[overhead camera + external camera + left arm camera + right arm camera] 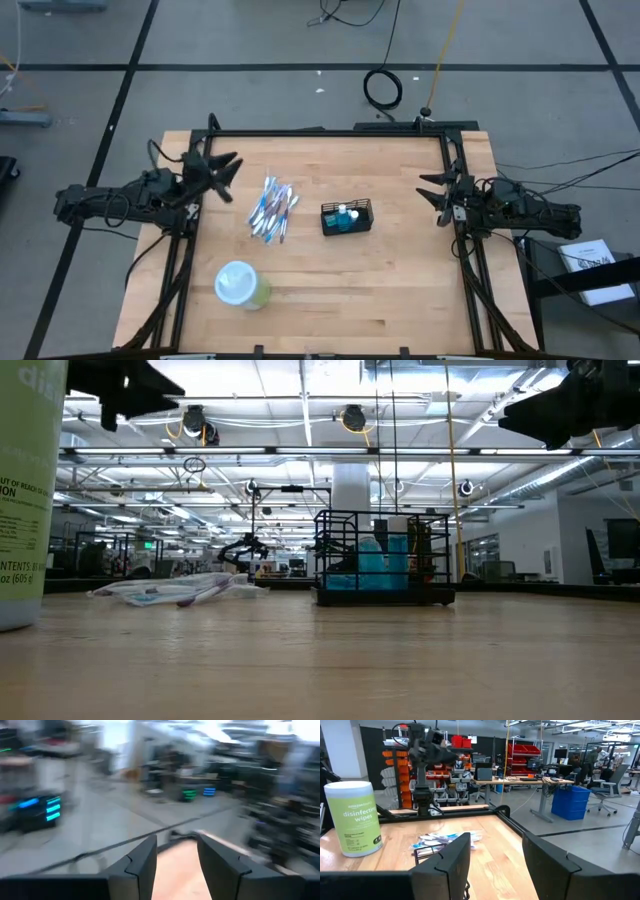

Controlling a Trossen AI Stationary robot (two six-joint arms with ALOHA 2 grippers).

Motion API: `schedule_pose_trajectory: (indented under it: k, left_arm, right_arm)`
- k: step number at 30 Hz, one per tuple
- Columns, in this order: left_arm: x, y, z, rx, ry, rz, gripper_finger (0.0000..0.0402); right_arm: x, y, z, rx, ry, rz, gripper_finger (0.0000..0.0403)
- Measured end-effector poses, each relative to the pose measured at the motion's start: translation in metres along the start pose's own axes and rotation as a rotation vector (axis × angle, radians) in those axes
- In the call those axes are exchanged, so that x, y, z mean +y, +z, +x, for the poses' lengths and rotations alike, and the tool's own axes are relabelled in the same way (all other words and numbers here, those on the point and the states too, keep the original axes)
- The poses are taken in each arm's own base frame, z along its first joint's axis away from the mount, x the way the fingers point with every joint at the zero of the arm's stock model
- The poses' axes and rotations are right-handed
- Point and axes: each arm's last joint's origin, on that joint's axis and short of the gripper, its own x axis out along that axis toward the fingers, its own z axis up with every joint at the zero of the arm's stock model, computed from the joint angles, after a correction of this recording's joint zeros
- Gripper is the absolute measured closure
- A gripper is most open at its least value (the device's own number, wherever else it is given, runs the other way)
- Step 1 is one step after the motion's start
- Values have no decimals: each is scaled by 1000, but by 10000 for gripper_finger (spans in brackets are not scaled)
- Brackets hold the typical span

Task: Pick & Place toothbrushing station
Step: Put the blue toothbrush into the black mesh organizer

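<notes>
The toothbrushing station [346, 217] stands upright near the middle of the wooden surface [400, 290], just beside a pile of toothbrushes [272, 209], while the left hand [222, 176] and the right hand [432, 194] hang at opposite edges, both with fingers spread and holding nothing.

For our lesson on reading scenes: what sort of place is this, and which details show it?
Probably a robotics lab or workshop: a wooden table framed by two robot arms, red parts bins on shelving, and desks with chairs across an open industrial floor.
</notes>
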Motion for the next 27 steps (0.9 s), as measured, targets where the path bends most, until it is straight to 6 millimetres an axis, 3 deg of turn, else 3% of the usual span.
schedule_pose_trajectory:
  k: [3, 8, 12, 17, 27]
  left_arm:
    - [-6, -8, 16, 94, 117, 38, 252]
    - [-18, -19, 61, 322, 250, 80, 243]
    - [-14, -22, 90, 550, 443, 84, 224]
    - [-3, -44, 118, 831, 575, 7, 216]
    - [8, -101, 146, 1071, 634, -49, 242]
  right_arm:
    - [0, 0, 0, 1, 1, 0, 232]
    - [0, 0, 0, 0, 0, 0, 232]
    - [0, 0, 0, 0, 1, 0, 232]
    - [0, 0, 0, 0, 1, 0, 232]
    - [0, 0, 0, 0, 1, 0, 232]
